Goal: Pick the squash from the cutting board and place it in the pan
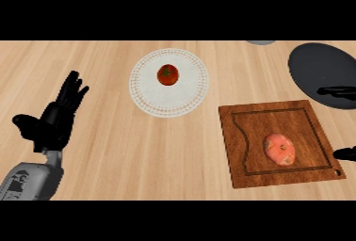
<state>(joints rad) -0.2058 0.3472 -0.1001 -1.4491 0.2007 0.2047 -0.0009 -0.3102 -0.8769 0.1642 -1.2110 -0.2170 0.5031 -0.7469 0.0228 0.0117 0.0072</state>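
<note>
**Kid:** Squash (279,148) sits where?

**Helper:** On the cutting board (240,141), near its middle. Nothing holds it yet, so it just lies flat. Its long way runs up and down the board, leaning a bit.

**Kid:** And the pan (319,66)?

**Helper:** Past the board's far right corner, near enough for a short carry, I think.

**Kid:** The hands?

**Helper:** Left hand (55,117) rests far left of the board, fingers straight and spread, holding nothing. Right hand (345,153) peeks in just right of the board. I cannot tell its shape.

**Kid:** That plate (156,101)?

**Helper:** Up-left of the board, with a tomato (167,75). Not our job.
</note>
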